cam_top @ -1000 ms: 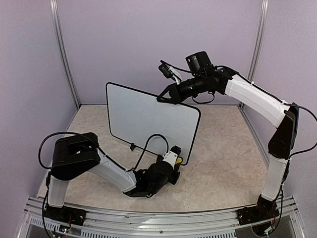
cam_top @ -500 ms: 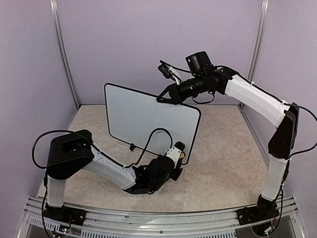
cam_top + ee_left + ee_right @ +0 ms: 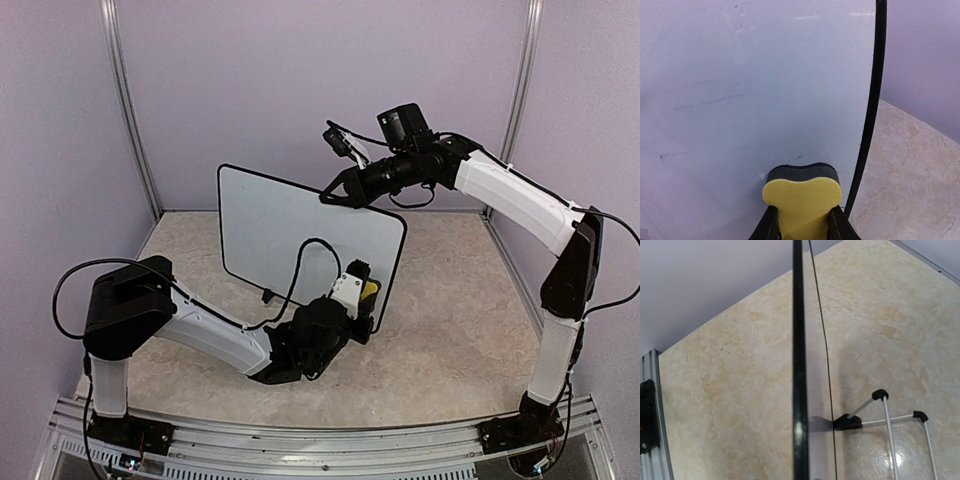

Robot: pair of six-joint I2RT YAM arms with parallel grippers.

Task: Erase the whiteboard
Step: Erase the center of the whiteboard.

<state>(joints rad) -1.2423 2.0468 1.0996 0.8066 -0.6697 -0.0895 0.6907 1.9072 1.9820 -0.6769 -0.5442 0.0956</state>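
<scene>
Tipping is our worry: the white, black-framed rectangular whiteboard (image 3: 290,235) stands upright mid-way on the counter (image 3: 450,300), top edge pinched by the right gripper (image 3: 335,195). The left gripper (image 3: 801,220), clamped on a yellow-and-black foam eraser (image 3: 802,192), presses its lower corner and may push it loose.

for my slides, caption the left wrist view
Left gripper holds a yellow eraser against the whiteboard near its black frame.
</scene>
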